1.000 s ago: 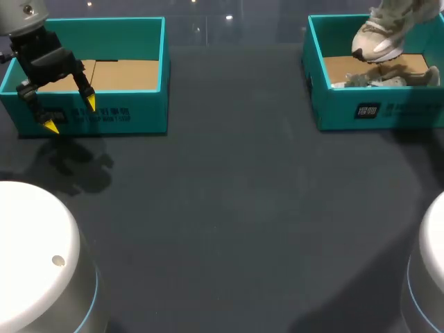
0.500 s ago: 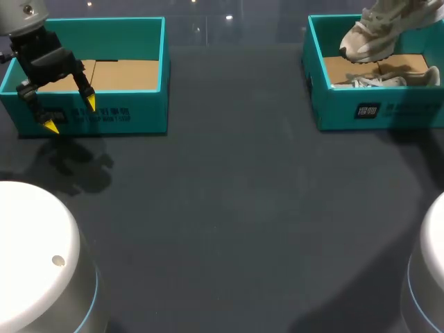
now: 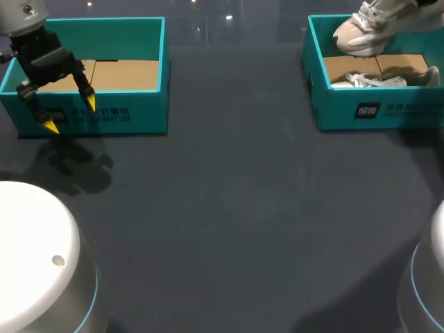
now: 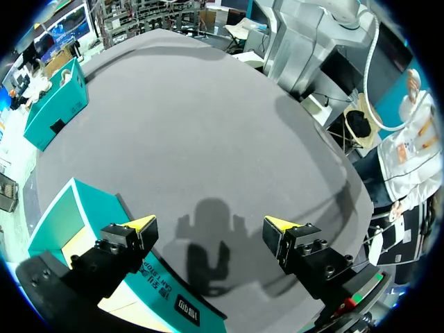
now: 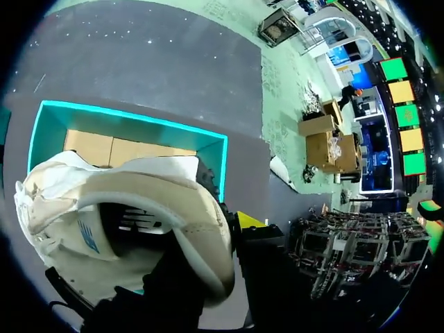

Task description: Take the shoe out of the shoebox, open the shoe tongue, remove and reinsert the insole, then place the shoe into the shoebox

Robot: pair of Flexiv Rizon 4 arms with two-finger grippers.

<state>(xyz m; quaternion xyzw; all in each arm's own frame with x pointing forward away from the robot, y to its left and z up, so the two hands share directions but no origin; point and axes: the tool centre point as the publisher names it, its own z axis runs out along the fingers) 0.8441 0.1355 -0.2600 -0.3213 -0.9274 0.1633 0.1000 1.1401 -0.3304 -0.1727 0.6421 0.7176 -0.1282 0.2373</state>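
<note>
A beige and white shoe [image 3: 362,31] hangs above the right teal shoebox [image 3: 374,111], clear of its rim. In the right wrist view the shoe [image 5: 139,201] fills the space ahead of my right gripper [image 5: 239,229], which is shut on its heel collar. One yellow tip shows outside the collar and the other finger is hidden inside the shoe. The shoebox [image 5: 132,114] lies below it. A second shoe [image 3: 378,80] lies on its side in that box. My left gripper [image 3: 69,115] hangs open over the front wall of the left teal box [image 3: 132,114], holding nothing.
In the left wrist view the left gripper [image 4: 211,225] stands over the left box's [image 4: 66,208] front edge, casting a shadow on the dark tabletop [image 4: 180,125]. The right shoebox [image 4: 55,111] sits far across the table. White arm bases [image 3: 35,257] stand at both near corners.
The shoe has shifted a little left above the right shoebox, its toe lifting. The left arm has not moved.
</note>
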